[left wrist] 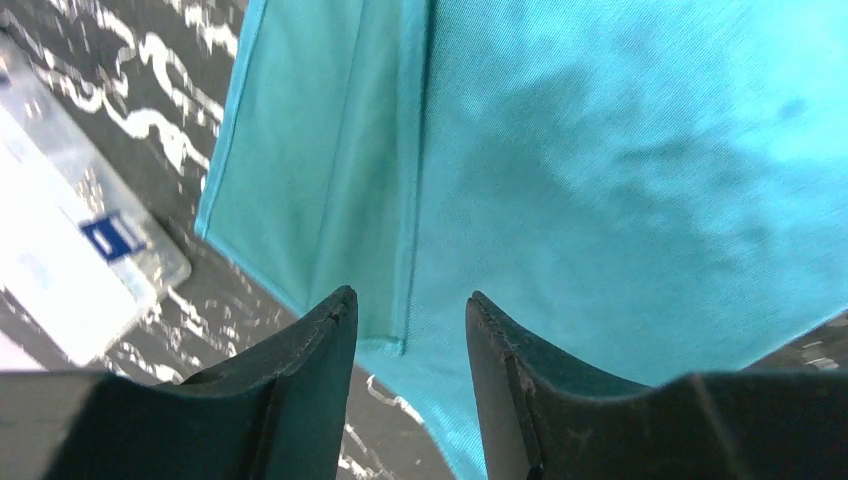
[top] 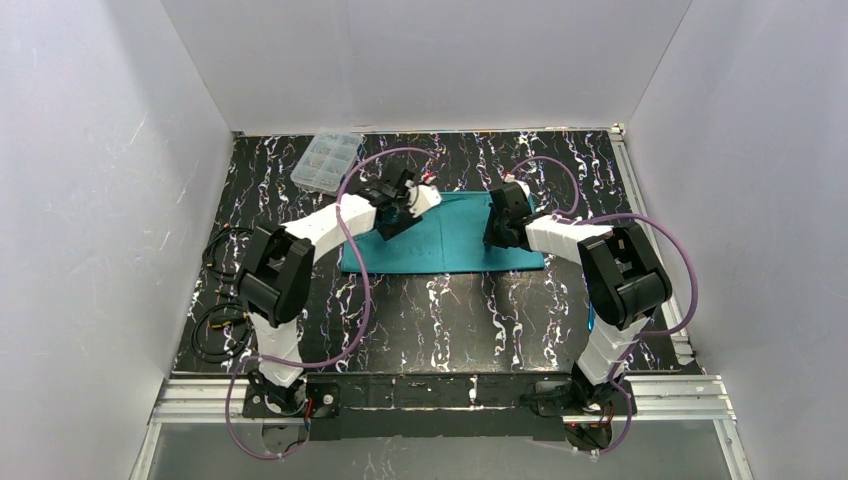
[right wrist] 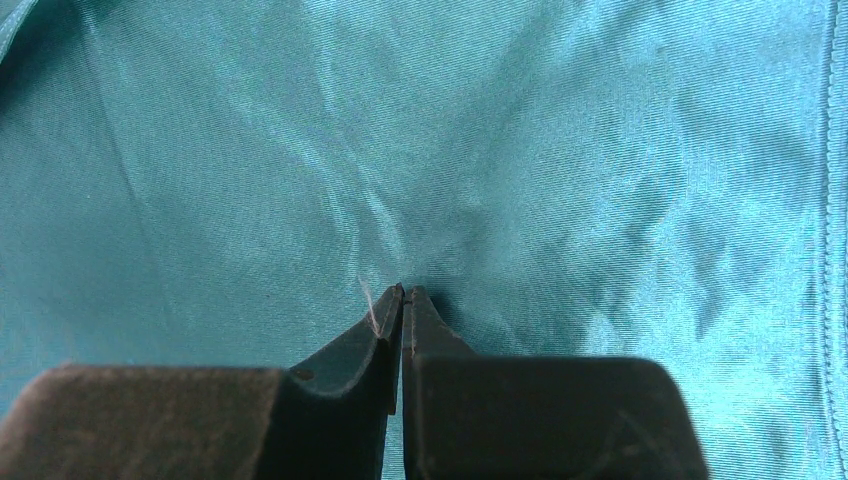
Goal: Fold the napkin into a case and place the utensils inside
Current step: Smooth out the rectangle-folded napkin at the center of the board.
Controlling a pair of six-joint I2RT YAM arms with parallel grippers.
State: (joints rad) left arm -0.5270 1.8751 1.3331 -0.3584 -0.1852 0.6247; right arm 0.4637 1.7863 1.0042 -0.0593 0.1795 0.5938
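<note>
The napkin [top: 450,245] looks limp and slippery. The right fingers [right wrist: 350,370] pinch its middle; the left fingers [left wrist: 300,380] gape empty over the hem [left wrist: 405,250], probably the best hold.

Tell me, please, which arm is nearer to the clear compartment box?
Left. The left arm holds its open jaws over the left end of the napkin, just right of the box; the right arm pinches the napkin farther right.

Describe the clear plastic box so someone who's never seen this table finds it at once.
On the black, white-veined table, look at the far-left part, near the back wall. Just beyond the left end of the teal napkin lies the clear compartment box. It alone is transparent and divided into small cells.
</note>
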